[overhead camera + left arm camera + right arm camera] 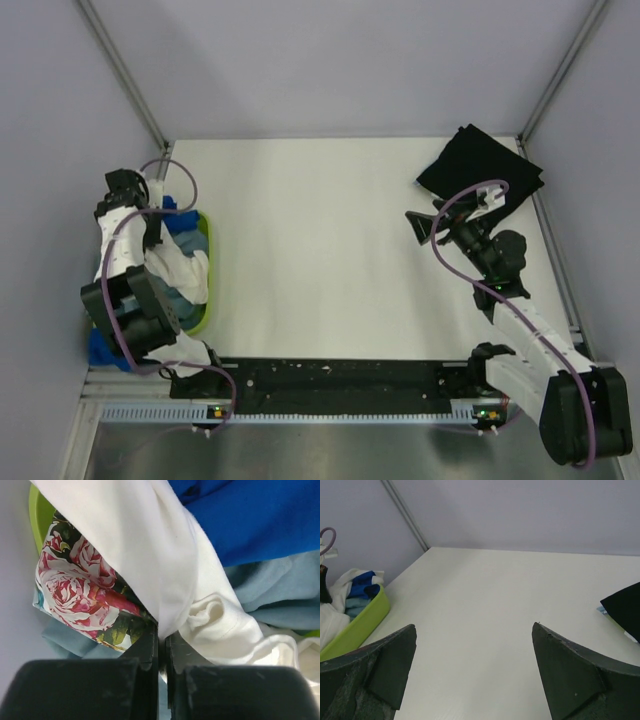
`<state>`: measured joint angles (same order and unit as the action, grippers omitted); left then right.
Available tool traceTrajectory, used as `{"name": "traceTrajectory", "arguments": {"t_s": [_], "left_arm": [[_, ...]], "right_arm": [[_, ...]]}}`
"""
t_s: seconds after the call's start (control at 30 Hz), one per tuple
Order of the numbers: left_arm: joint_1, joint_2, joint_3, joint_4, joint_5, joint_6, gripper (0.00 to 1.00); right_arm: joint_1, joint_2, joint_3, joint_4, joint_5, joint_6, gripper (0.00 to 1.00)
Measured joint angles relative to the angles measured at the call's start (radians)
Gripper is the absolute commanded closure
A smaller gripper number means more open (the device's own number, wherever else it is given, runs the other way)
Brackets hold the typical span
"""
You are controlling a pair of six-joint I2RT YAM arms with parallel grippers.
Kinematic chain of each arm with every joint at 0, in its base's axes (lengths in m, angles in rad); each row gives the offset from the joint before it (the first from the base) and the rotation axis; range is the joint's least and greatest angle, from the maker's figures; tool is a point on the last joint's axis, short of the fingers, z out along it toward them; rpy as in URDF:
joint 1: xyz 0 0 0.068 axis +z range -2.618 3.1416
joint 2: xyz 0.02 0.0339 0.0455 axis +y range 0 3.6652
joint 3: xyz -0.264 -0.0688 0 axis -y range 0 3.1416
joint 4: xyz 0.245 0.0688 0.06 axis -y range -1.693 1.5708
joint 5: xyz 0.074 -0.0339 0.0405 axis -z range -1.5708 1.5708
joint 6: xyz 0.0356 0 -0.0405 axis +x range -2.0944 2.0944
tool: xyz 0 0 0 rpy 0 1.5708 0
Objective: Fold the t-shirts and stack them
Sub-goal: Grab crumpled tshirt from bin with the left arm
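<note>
With the left gripper [161, 639] pinching just 1 thin fold of the white rose-print shirt [150, 545] in the basket [35, 515], lifting may drag the tangled blue shirt [260, 515] out too, while the right gripper [474, 630] gapes wide far from the basket.

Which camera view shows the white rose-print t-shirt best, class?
The left wrist view: the rose-print t-shirt fills it, roses clear, a fold pinched in the left gripper. The top view shows it only as a white bundle in the basket; the right wrist view, a white scrap at its edge.
</note>
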<state>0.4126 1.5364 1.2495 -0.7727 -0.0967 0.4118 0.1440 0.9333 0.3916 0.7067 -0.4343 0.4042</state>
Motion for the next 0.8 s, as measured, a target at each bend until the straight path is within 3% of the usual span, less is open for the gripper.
{"name": "traceTrajectory", "arguments": {"t_s": [0.2,0.37,0.6,0.8], "left_arm": [[0.0,-0.071,0.017,-0.03,0.03,-0.002,1.0],[-0.021,-0.202,0.122,-0.079,0.051,0.0,1.0],[-0.23,-0.351,0.471,-0.194,0.131,0.037,1.0],[-0.25,-0.396,0.828,-0.219,0.335,-0.037,1.0]], "right_arm": [[0.0,-0.003,0.0,-0.02,0.006,-0.002,0.05],[0.0,0.0,0.0,-0.02,0.004,0.0,0.05],[0.0,0.004,0.001,-0.02,-0.01,0.001,0.05],[0.0,0.006,0.001,-0.02,-0.027,0.01,0.05]]}}
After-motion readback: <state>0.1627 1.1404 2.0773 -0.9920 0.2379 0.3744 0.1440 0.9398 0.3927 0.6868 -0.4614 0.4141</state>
